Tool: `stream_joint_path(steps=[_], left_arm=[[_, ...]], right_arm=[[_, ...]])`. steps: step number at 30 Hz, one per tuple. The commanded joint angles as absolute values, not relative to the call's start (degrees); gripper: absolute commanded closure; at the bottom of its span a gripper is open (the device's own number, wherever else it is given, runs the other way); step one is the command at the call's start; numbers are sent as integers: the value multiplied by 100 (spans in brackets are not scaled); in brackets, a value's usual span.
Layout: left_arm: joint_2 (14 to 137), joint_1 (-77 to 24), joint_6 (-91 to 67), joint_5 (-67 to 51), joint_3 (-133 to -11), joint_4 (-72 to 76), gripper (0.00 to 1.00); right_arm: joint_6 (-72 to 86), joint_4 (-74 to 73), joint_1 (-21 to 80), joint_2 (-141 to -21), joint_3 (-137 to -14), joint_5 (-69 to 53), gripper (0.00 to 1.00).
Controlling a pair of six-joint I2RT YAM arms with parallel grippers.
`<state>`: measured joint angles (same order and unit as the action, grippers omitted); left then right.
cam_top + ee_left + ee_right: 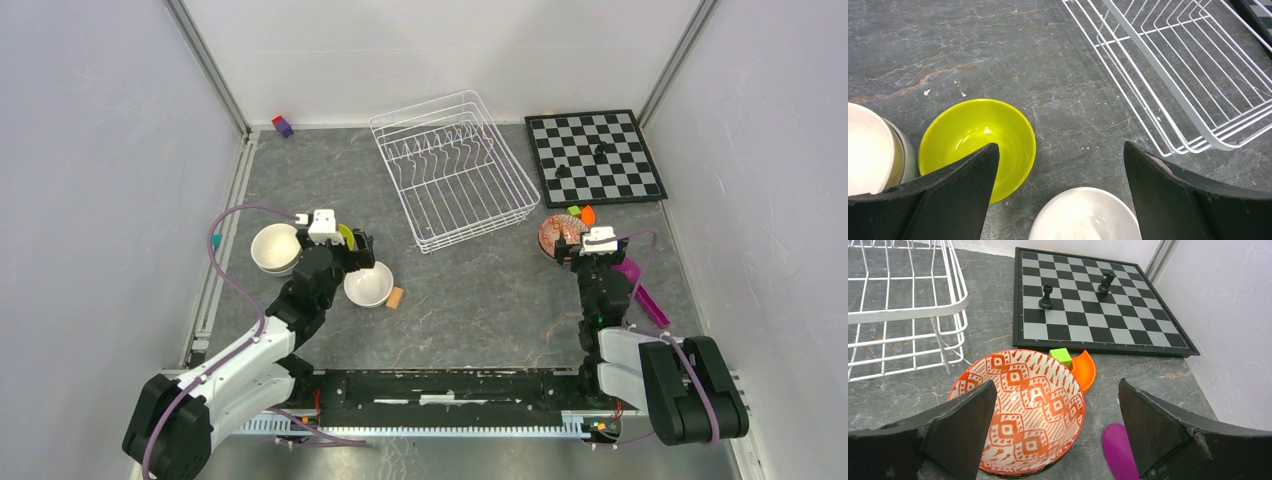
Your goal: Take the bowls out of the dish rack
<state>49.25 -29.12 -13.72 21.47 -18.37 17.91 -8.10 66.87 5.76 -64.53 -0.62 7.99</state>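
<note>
The white wire dish rack (pixel 450 170) stands at the back middle with no bowl in it; its corner shows in the left wrist view (pixel 1188 75). My left gripper (pixel 357 250) is open and empty, over the gap between the lime-yellow bowl (pixel 978 135) and a white bowl (pixel 1085 215). Another white bowl (pixel 868 150) sits nested in a pale tan bowl (pixel 907 152) at the left. My right gripper (pixel 598 243) is open and empty; its left finger hangs over the red-patterned bowl (pixel 1020 410). A dark rim shows under that bowl. The blue-and-white bowl is not in view.
A chessboard (pixel 595 155) with two black pieces lies at the back right. An orange piece (pixel 1087 371) and a green block (pixel 1062 356) lie beside the red bowl, and a purple object (pixel 1118 450) near my right finger. A cork (pixel 396 298) and a purple block (pixel 283 126) lie on the table.
</note>
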Motion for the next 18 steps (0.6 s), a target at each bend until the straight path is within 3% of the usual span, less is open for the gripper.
stream_joint_path(steps=[1, 13, 18], left_arm=[[4983, -2918, -1072, 2353, -1863, 2127, 0], [5065, -2918, -1020, 2394, -1813, 2205, 0], [5191, -2923, -993, 2436, -1817, 2280, 0]], right_arm=[[-1031, 7443, 562, -6652, 766, 939, 2], [-1181, 9109, 560, -7944, 931, 1069, 2], [-1179, 8124, 555, -7898, 454, 1124, 2]])
